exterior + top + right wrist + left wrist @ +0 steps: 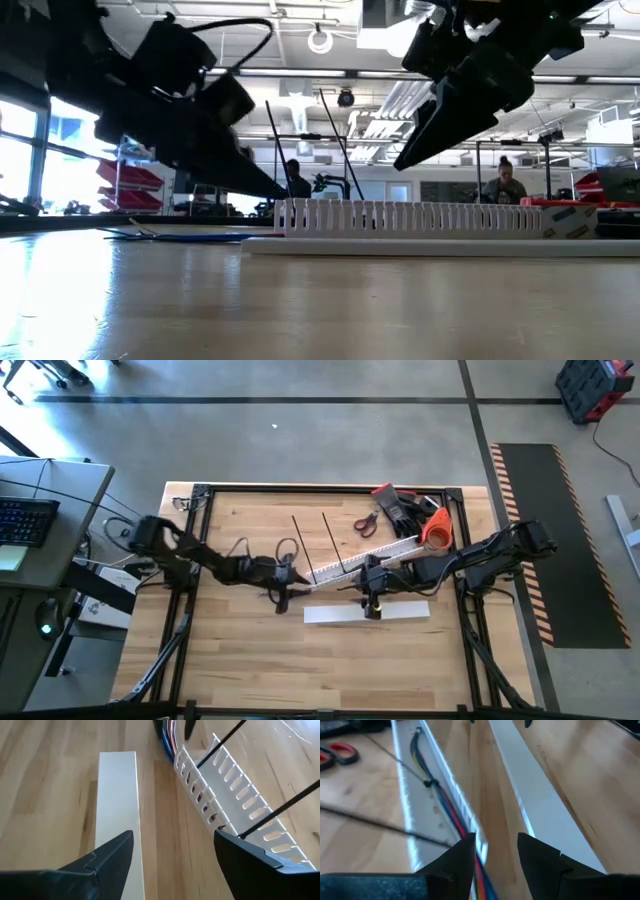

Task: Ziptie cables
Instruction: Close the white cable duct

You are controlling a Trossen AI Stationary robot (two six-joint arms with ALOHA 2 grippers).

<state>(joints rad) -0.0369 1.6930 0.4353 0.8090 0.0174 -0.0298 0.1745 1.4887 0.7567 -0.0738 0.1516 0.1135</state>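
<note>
We see the cables (451, 812) lying along the inside of the white slotted channel (365, 557), which runs at a slant across the middle of the wooden table (240, 660); in the left wrist view they show blue, red and yellow, and a dark tie (429, 783) already binds them partway along. The left gripper (283, 592) sits at the channel's left end, and its fingers (462, 857) stand apart with nothing between them, one finger just over the cables where they leave the channel. The right gripper (373, 603) hangs between the channel and the flat white strip (366, 613) that lies just in front of it; its fingers (112, 852) are spread wide and hold nothing, one above the strip and the other beside the channel's slotted wall. Two thin dark ties (318, 542) stand up from the channel and cross the right wrist view as black lines. At the table's far right edge we make out red-handled scissors (366, 522), a dark glove (397, 508) and an orange tool (436, 528). In the low view two people (505, 180) are in the room behind the table.
</note>
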